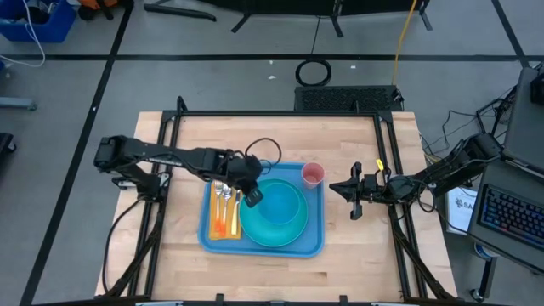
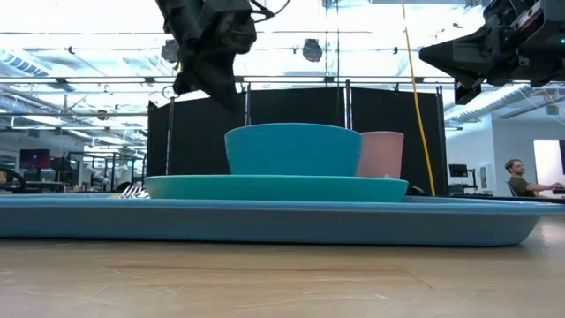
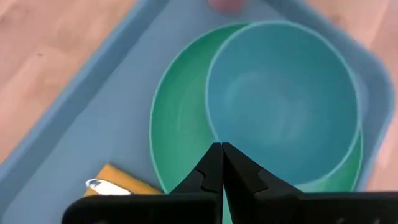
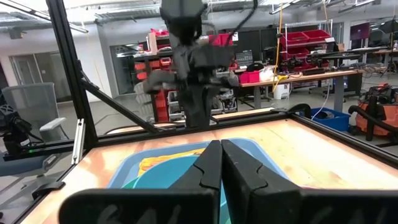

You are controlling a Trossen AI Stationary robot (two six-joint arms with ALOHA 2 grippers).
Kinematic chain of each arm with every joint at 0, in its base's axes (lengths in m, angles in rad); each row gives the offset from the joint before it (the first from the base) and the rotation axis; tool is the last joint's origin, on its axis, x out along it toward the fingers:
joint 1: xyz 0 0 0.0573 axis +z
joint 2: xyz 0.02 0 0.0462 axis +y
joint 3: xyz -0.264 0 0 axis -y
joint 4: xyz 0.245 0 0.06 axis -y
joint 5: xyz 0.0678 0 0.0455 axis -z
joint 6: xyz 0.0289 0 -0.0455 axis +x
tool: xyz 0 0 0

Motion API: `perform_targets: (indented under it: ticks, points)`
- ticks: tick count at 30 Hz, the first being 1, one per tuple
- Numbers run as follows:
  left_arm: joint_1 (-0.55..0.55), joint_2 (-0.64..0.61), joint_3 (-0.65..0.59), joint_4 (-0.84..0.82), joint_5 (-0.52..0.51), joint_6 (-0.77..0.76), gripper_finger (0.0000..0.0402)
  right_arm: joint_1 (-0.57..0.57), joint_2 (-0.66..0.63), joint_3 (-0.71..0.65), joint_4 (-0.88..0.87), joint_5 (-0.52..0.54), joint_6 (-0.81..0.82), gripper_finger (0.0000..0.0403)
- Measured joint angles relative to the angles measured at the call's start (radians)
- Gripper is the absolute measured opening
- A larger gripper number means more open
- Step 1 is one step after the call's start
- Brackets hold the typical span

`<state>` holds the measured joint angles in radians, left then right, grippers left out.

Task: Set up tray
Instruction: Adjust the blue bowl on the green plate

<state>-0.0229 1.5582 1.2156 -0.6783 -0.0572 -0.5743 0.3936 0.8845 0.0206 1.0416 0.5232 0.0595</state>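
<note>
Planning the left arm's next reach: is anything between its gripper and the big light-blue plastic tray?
Yes. The shut left gripper hangs above the round turquoise plate and blue bowl, which cover the light-blue plastic tray floor beneath it.

- High view looks straight down on the whole table (image 1: 280,263).
- Low view sits at tabletop height, close against the tray (image 2: 265,221) rim.
- Left wrist view looks down closely onto bowl (image 3: 283,99) and plate (image 3: 180,124), both also in the low view.
- Right wrist view faces across the table.
</note>
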Motion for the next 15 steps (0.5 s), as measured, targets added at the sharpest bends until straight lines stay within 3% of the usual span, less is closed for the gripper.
perform_targets:
  ticks: [15]
  points:
    - [0.022, 0.055, 0.0, 0.043, 0.044, 0.132, 0.0002, 0.0, 0.0, 0.0, 0.0, 0.0, 0.0, 0.0]
